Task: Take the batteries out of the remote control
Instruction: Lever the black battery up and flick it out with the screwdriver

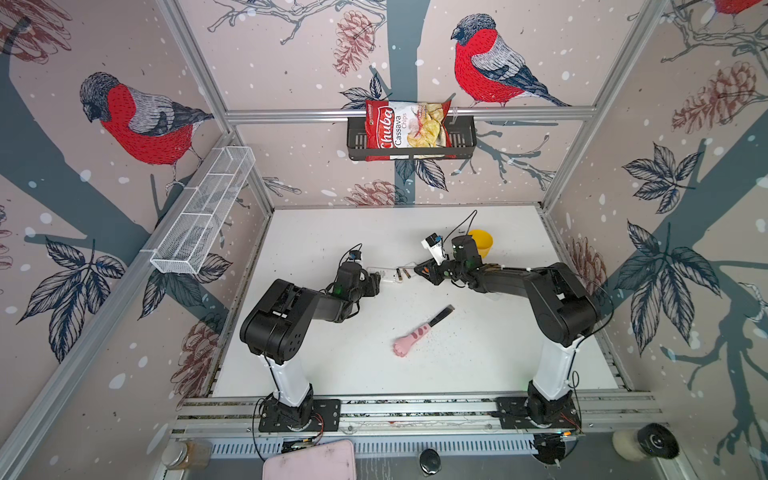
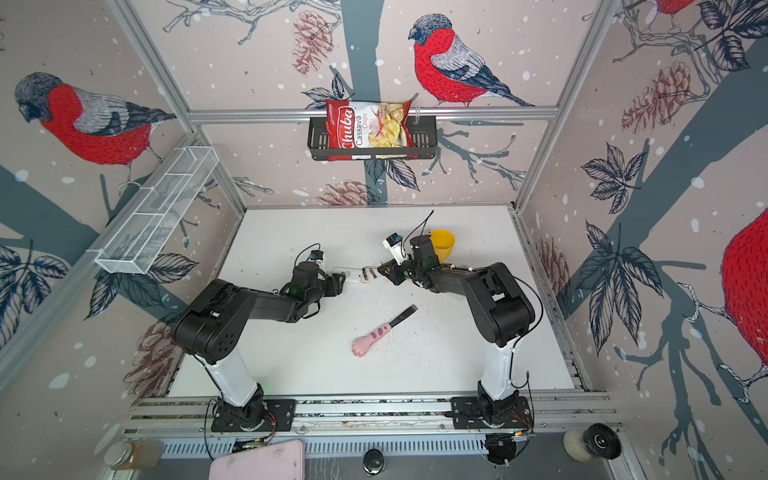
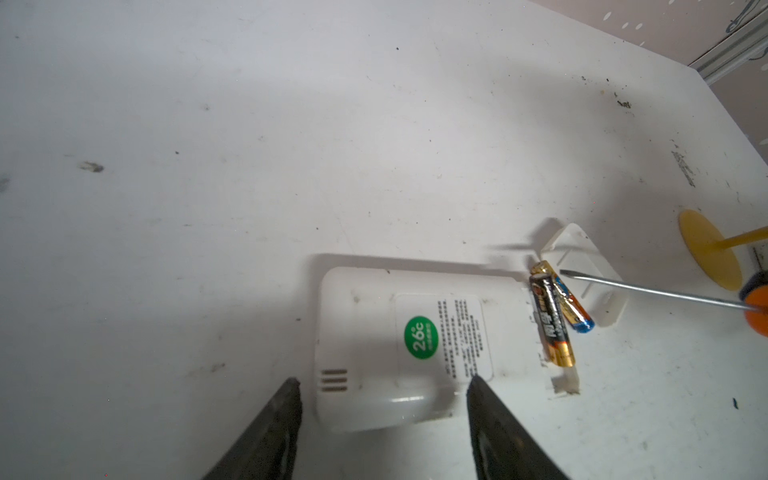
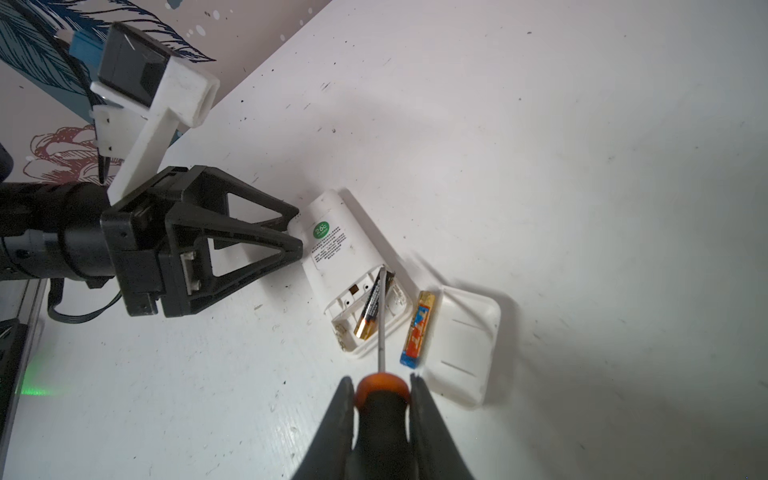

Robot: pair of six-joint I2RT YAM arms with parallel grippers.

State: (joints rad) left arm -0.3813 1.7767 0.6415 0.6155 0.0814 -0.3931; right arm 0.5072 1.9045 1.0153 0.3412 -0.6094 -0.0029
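The white remote control point(image 4: 345, 257) lies face down with its battery bay open. One black-and-gold battery point(image 4: 368, 311) sits slanted in the bay. A second battery, orange and blue point(image 4: 417, 330), lies on the table between the remote and the loose white cover point(image 4: 465, 345). My right gripper point(image 4: 380, 395) is shut on the orange-and-black handle of a screwdriver point(image 4: 380, 332), whose tip hovers above the batteries. My left gripper point(image 3: 382, 384) is open and straddles the remote's closed end point(image 3: 374, 399). In both top views the batteries point(image 1: 402, 273) point(image 2: 369, 273) lie between the two grippers.
A yellow cup point(image 1: 482, 243) stands behind the right wrist. A pink paw-handled tool point(image 1: 411, 338) lies nearer the front. A black wall basket point(image 1: 461, 137) holds a chips bag, and a white wire basket point(image 1: 203, 212) hangs on the left wall.
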